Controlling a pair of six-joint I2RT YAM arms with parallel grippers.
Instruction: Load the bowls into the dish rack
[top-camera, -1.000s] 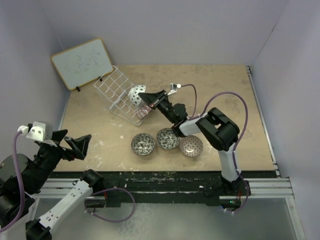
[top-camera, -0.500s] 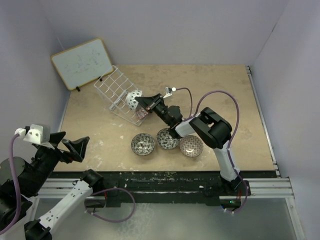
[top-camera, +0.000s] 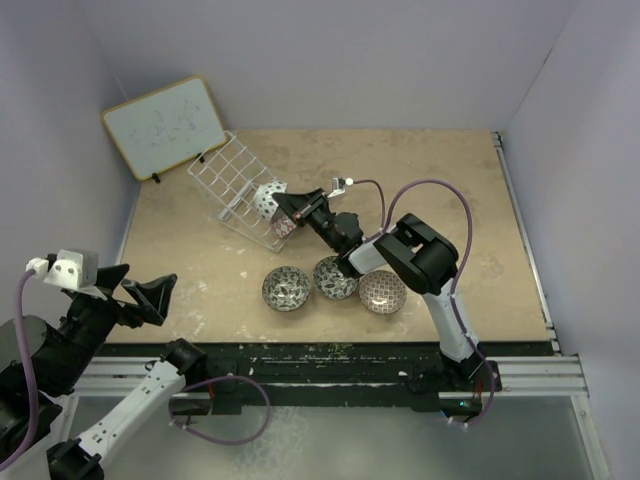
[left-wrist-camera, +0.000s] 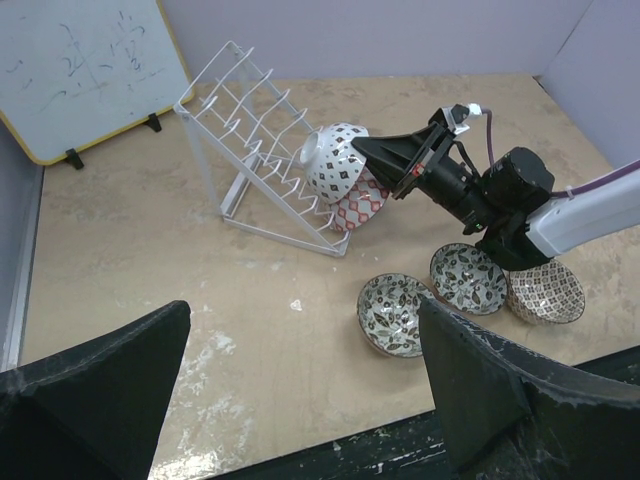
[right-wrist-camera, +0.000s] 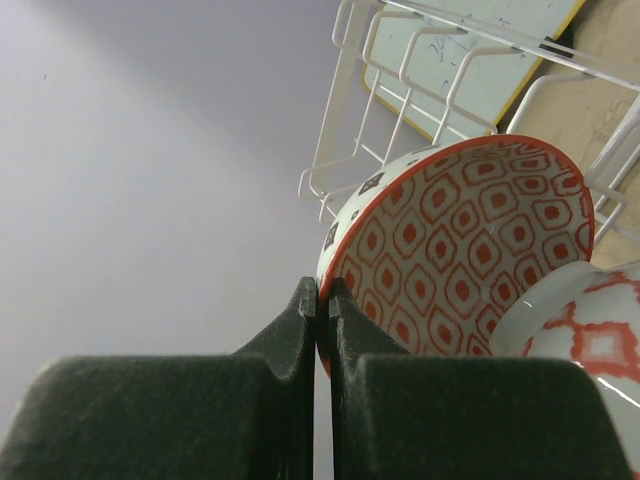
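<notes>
My right gripper (top-camera: 285, 204) is shut on the rim of a bowl (top-camera: 266, 199) that is white with dark diamonds outside and red diamonds inside (right-wrist-camera: 470, 240). It holds the bowl on edge among the wires of the tilted white dish rack (top-camera: 228, 180). A second bowl (top-camera: 284, 226) with a red-patterned outside leans in the rack just below it (left-wrist-camera: 355, 208). Three bowls lie open side up on the table: two dark-patterned (top-camera: 286, 288) (top-camera: 335, 277) and one reddish-brown (top-camera: 382, 291). My left gripper (top-camera: 135, 290) is open and empty, high above the near left edge.
A wood-framed whiteboard (top-camera: 165, 125) leans against the back left wall behind the rack. The right forearm (top-camera: 355, 240) stretches over the middle bowl. The table's dark front edge (left-wrist-camera: 330, 450) lies under my left fingers (left-wrist-camera: 480, 380).
My right gripper has moved the held bowl a little left and down, deeper into the rack. My left arm has drifted slightly towards the near left.
</notes>
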